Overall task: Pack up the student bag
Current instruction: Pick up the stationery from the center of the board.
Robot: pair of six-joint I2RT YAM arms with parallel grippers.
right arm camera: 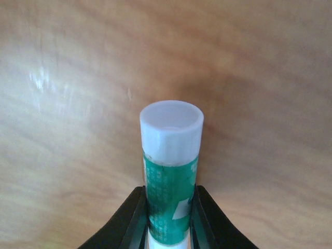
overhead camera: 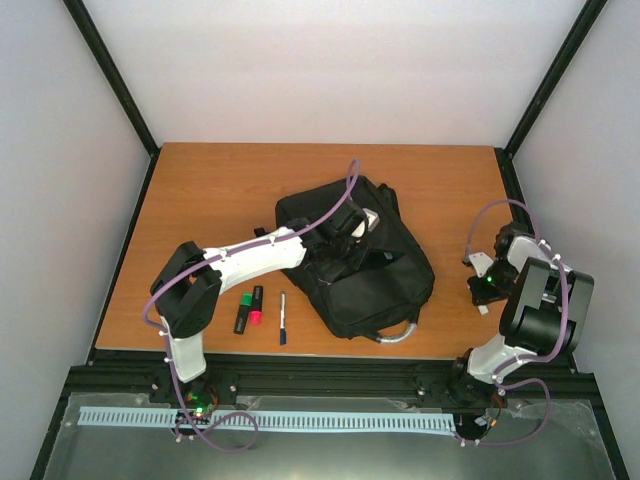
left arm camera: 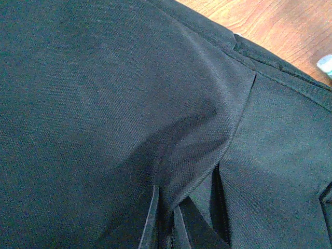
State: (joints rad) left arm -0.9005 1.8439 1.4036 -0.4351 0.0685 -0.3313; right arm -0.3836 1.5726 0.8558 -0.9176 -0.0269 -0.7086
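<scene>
The student bag (overhead camera: 372,275), a large black fabric backpack, lies in the middle of the wooden table. My left arm reaches over it, and my left gripper (overhead camera: 348,238) holds up a fold of its fabric. In the left wrist view the fingers (left arm camera: 149,223) are shut on a raised fold of the bag's black fabric (left arm camera: 192,155). My right gripper (overhead camera: 480,280) hovers over the table to the right of the bag. In the right wrist view it (right arm camera: 170,220) is shut on a green glue stick (right arm camera: 170,181) with a white cap, pointing at the bare wood.
A black-and-green marker (overhead camera: 243,311), a red marker (overhead camera: 256,305) and a dark pen (overhead camera: 283,318) lie side by side left of the bag, near the table's front edge. A grey curved piece (overhead camera: 396,337) sticks out under the bag's near side. Dark frame posts stand at the table's corners.
</scene>
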